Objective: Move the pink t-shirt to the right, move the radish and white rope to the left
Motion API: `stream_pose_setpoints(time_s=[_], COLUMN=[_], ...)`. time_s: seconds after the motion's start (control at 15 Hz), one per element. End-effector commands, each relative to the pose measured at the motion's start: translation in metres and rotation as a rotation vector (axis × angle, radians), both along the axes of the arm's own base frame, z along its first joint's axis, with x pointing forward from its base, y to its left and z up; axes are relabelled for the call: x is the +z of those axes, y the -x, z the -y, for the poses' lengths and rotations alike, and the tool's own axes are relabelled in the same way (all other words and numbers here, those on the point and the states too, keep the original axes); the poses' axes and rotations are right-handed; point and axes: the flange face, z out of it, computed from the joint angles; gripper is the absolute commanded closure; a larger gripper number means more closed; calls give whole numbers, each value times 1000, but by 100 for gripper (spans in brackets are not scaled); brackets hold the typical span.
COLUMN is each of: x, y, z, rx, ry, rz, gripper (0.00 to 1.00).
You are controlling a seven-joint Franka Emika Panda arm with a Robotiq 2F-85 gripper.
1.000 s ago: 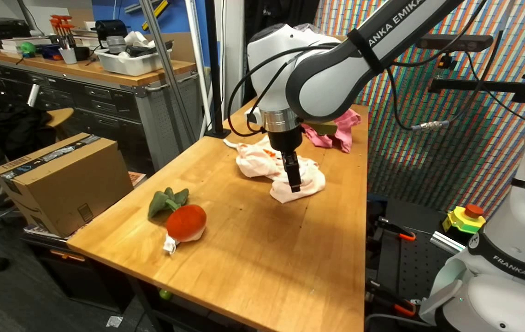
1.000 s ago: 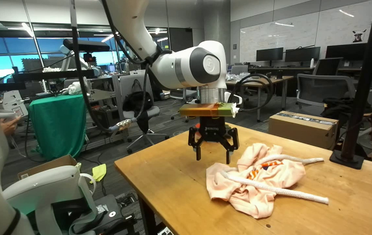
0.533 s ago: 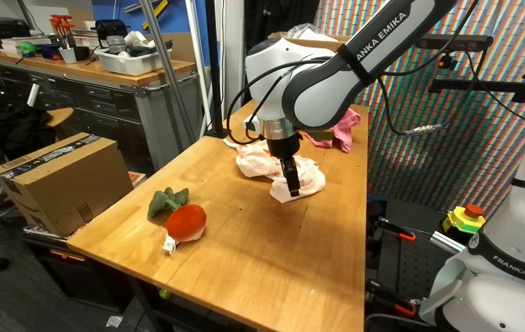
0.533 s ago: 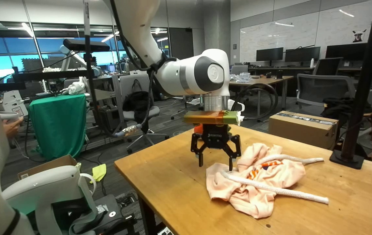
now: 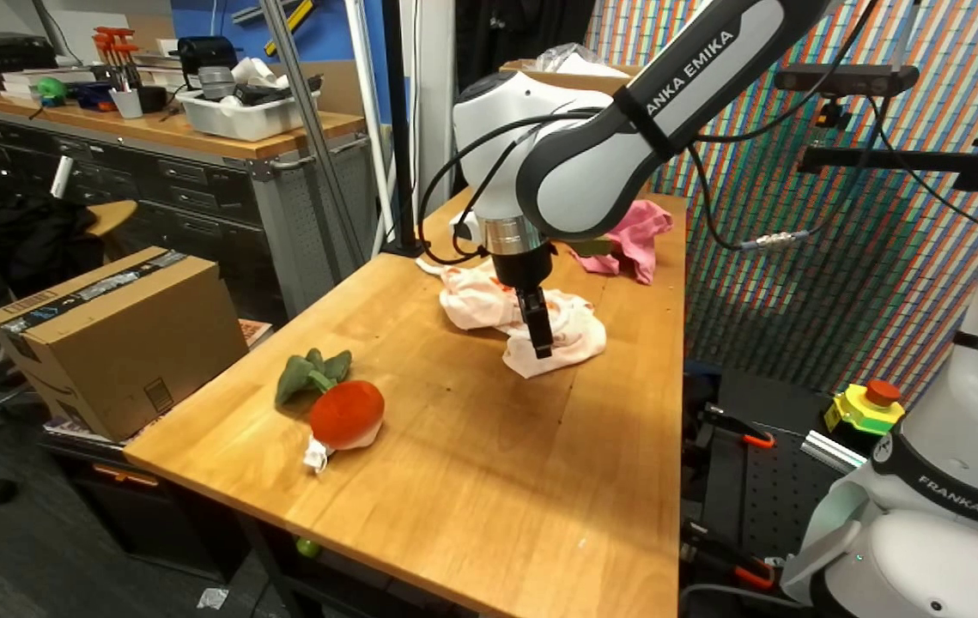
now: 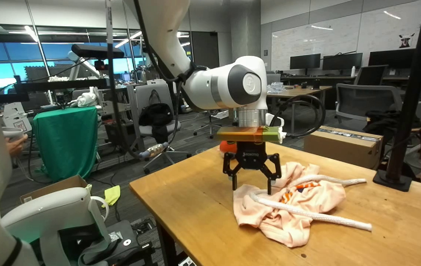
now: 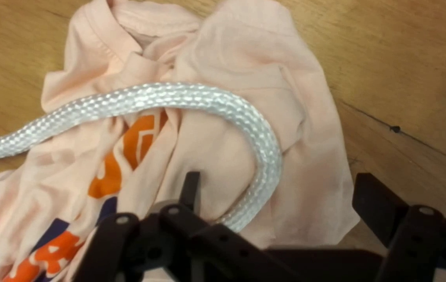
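Note:
My gripper [image 6: 251,188] hangs open above the near part of a pale pink cloth bundle [image 6: 288,232], nothing held between its fingers. Over that bundle the white rope [image 7: 191,96] curves in a U; in the wrist view its bend passes between the two fingers, below them. Both rope ends stretch past the cloth onto the table in an exterior view. The bright pink t-shirt [image 5: 641,236] lies at the far end of the table, partly behind the arm. Near the opposite end rests the radish [image 5: 348,415], green leaves to its side; another exterior view shows only its red top behind the gripper.
The wooden table [image 5: 454,481] carries all these things. A black post [image 6: 404,111] is fixed at its edge, beyond the rope ends. A cardboard box [image 5: 124,343] stands off the table, past the radish.
My gripper has come lower and moved sideways, from beside the pale bundle to over its edge and the rope bend. It has stayed open. Rope, cloths and radish have not moved.

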Motion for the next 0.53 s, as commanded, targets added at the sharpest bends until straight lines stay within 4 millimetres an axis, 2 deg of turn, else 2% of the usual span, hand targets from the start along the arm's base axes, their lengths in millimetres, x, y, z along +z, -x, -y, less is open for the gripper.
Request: stream_pose_setpoints(time_s=[0.0, 0.07, 0.47], x=[2, 1, -1], y=[-11, -11, -13], z=[6, 7, 10], rx=[20, 20, 24], ry=[-6, -7, -10], rz=[10, 8, -2], gripper=[12, 27, 73])
